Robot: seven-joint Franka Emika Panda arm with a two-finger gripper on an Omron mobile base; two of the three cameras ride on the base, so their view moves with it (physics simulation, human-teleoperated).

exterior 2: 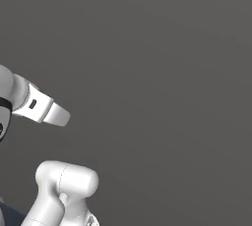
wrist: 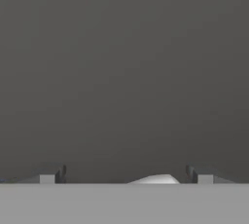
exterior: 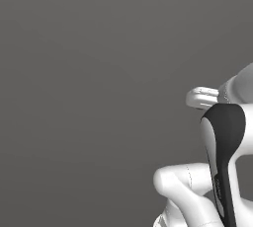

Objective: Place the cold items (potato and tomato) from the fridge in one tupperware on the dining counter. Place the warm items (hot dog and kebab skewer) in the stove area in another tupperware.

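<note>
Facing plain grey surface | hand spread wide, grasping nothing

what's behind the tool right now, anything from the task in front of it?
Beyond the tool, open with its tips wide apart, there is a flat dark grey surface and nothing between the tips. Both base views show the same grey past the arm. What the surface belongs to cannot be told.

No text, label, brand, number or sign can be read anywhere: the flat, plain dark grey surface facing the cameras carries no lettering or markings at all.
</note>
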